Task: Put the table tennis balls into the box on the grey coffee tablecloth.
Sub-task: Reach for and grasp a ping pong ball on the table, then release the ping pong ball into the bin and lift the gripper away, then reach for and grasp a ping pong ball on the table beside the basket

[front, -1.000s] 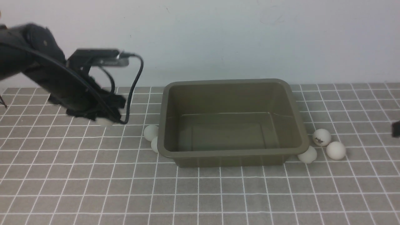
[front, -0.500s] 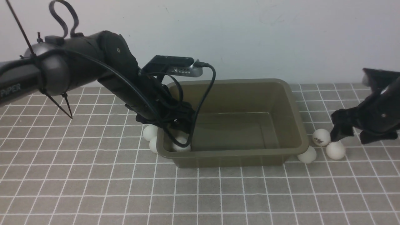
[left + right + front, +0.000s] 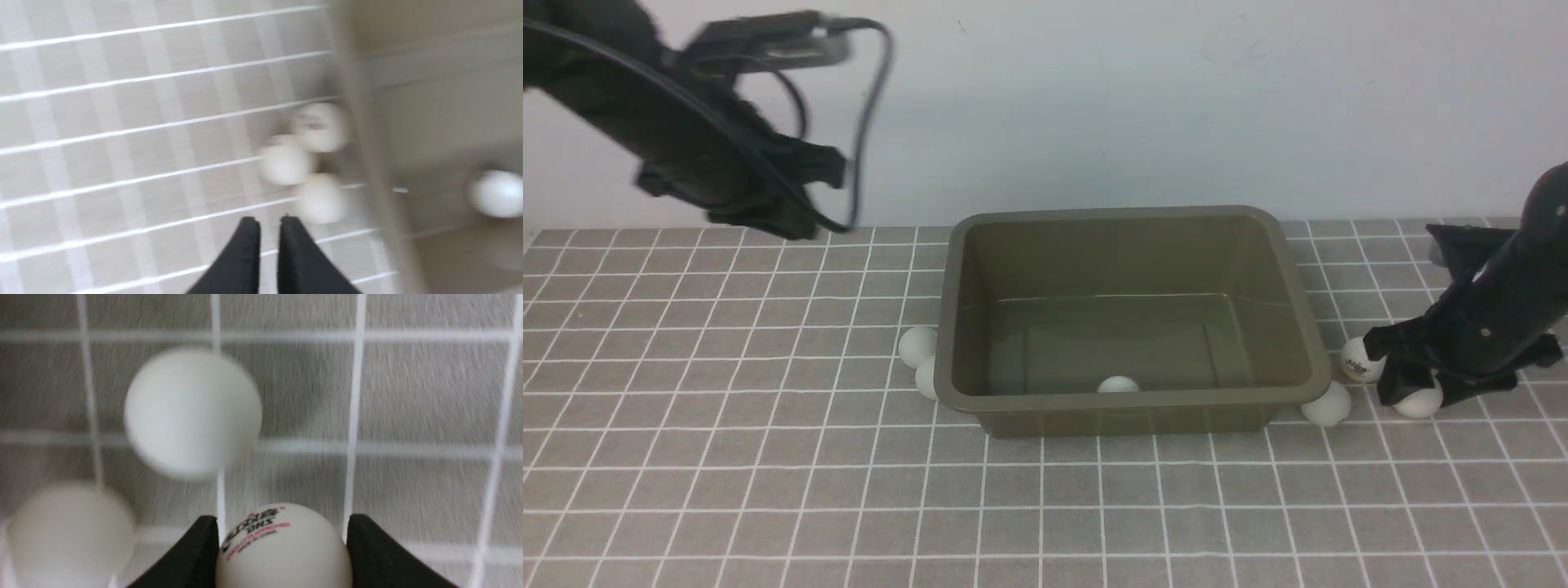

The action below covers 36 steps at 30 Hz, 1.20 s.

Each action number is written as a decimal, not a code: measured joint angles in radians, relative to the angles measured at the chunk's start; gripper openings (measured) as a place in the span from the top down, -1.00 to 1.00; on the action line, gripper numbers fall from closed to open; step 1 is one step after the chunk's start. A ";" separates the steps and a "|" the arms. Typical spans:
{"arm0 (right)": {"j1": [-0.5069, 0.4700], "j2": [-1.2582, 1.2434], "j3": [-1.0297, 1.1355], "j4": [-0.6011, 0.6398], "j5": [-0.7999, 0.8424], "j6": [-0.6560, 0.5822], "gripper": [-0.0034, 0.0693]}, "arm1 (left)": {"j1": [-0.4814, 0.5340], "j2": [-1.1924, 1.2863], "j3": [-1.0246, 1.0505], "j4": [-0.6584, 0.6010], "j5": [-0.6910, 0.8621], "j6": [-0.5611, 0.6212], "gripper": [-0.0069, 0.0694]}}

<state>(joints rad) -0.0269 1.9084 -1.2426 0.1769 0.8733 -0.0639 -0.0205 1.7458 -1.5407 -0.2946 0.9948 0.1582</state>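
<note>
Right gripper: its two fingertips close in on a ball, one on each side and touching it; the right gripper [image 3: 282,522] is holding it.
Gripped ball: white, low at the grey cloth, between the fingertips; the gripped ball [image 3: 284,551] shows black and red print in the wrist view.
Right arm: the right arm [image 3: 1494,302] reaches in from the right side of the front view, sloping down to the cloth.
Logo ball: white with dark print, just beside the gripper; the logo ball [image 3: 1361,359] sits between it and the box.
Plain ball: the plain ball [image 3: 1327,404] lies by the box's right wall, near the logo ball.
Box: olive-brown and upright on the cloth, with the box [image 3: 1131,401] open at the top.
Ball inside: the inside ball [image 3: 1118,384] is on the floor of the box, partly hidden by the near rim.
Balls at left: three white balls [image 3: 286,160] cluster outside the box's left wall in the left wrist view; the front view shows two.
Left gripper: the left gripper [image 3: 269,220] is closed to a narrow slit and grips nothing, raised well above the cloth.
Cloth: grey-brown, the cloth [image 3: 768,457] carries a grid of thin white lines.
Wall: the pale wall [image 3: 1094,106] stands behind everything.
</note>
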 joint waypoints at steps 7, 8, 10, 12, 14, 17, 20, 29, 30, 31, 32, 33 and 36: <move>0.059 -0.247 -0.013 0.139 0.052 0.011 -0.09 | 0.024 0.088 0.003 0.007 0.087 0.024 0.80; 0.088 -0.268 -0.019 0.157 0.024 -0.005 -0.09 | 0.012 0.112 0.003 0.006 0.087 0.034 0.75; 0.146 -0.279 -0.035 0.180 -0.037 -0.055 -0.09 | -0.015 0.161 0.003 0.006 0.072 0.047 0.62; 0.203 -0.267 -0.052 0.194 -0.086 -0.091 -0.09 | -0.040 0.199 0.003 0.004 0.040 0.055 0.46; 0.247 -0.233 -0.077 0.198 -0.120 -0.114 -0.09 | -0.071 0.239 0.003 0.001 -0.008 0.060 0.21; 0.278 -0.171 -0.125 0.201 -0.130 -0.120 -0.20 | -0.110 0.280 0.003 -0.007 -0.084 0.060 -0.20; 0.281 -0.124 -0.164 0.201 -0.125 -0.104 -0.48 | -0.134 0.307 0.003 -0.013 -0.157 0.061 -0.52; 0.281 -0.151 -0.197 0.177 -0.086 -0.107 -0.78 | -0.147 0.388 0.003 -0.032 -0.265 0.060 -0.72; 0.281 -0.156 -0.197 0.166 -0.083 -0.107 -0.77 | -0.147 0.396 0.003 -0.032 -0.265 0.060 -0.68; 0.281 -0.158 -0.197 0.159 -0.081 -0.107 -0.77 | -0.147 0.400 0.003 -0.032 -0.263 0.060 -0.65; 0.281 -0.161 -0.198 0.144 -0.074 -0.105 -0.75 | -0.147 0.404 0.002 -0.036 -0.260 0.056 -0.56; 0.281 -0.161 -0.198 0.144 -0.073 -0.105 -0.75 | -0.147 0.404 0.002 -0.036 -0.259 0.056 -0.54; 0.273 -0.163 -0.198 0.070 -0.012 -0.078 -0.66 | -0.147 0.400 -0.005 0.009 -0.212 0.053 -0.07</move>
<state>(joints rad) 0.2457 1.7450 -1.4402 0.2471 0.8615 -0.1418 -0.1674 2.1456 -1.5454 -0.2858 0.7823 0.2115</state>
